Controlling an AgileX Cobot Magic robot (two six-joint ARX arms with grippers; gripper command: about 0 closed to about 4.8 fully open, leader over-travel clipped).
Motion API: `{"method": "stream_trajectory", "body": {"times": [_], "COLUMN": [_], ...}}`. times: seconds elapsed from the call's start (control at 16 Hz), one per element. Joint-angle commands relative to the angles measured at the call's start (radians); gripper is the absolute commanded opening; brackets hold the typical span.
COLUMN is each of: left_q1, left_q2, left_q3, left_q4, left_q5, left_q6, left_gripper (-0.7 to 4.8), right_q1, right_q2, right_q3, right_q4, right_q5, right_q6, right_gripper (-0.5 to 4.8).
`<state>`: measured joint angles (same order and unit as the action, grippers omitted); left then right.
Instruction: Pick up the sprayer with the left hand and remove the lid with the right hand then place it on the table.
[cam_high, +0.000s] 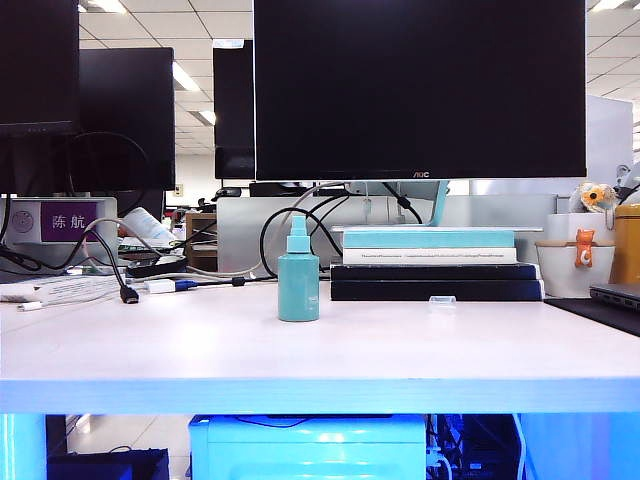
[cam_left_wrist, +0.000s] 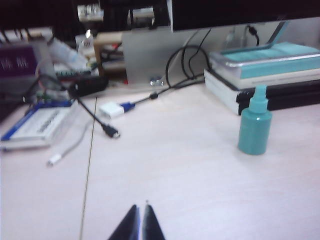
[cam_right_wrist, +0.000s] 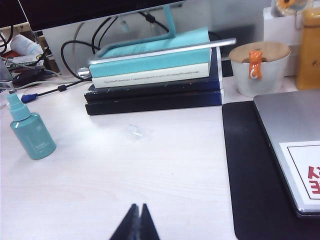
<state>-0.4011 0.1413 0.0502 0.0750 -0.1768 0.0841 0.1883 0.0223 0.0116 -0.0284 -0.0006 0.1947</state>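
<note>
The teal sprayer (cam_high: 298, 275) stands upright on the pale table (cam_high: 400, 350), its nozzle bare. The tiny clear lid (cam_high: 442, 299) lies on the table in front of the book stack, apart from the bottle. Neither arm shows in the exterior view. In the left wrist view my left gripper (cam_left_wrist: 140, 206) is shut and empty, well above the table, well short of the sprayer (cam_left_wrist: 255, 125). The right wrist view shows my right gripper (cam_right_wrist: 138, 206) shut and empty too, with the lid (cam_right_wrist: 134, 132) ahead of it and the sprayer (cam_right_wrist: 32, 132) off to one side.
A stack of books (cam_high: 430, 265) sits behind the sprayer under a big monitor (cam_high: 420, 90). Cables and plugs (cam_left_wrist: 107, 127) and a booklet (cam_left_wrist: 40, 125) lie on the left. A white cup (cam_right_wrist: 260, 70) and a laptop (cam_right_wrist: 295, 145) on a black mat (cam_right_wrist: 250, 170) take up the right.
</note>
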Motion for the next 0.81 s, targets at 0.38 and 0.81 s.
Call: {"method": "stream_trajectory", "body": {"times": [0.38,0.81], "left_q1": [0.0,0.16], "left_q2": [0.001,-0.137], "left_q3": [0.002,-0.002], "left_q4": [0.005,-0.082], "left_q5": [-0.003,0.054], "left_q6": [-0.013,-0.013], "left_gripper": [0.25,0.25], "right_q1": [0.0,-0.003], "right_q2": [0.001,-0.012], "right_q3": [-0.005,-0.005], "right_q4": [0.005,-0.005], "right_q5": [-0.002,-0.026], "right_q6": [0.007,0.007], "right_gripper": [-0.01,-0.01]}}
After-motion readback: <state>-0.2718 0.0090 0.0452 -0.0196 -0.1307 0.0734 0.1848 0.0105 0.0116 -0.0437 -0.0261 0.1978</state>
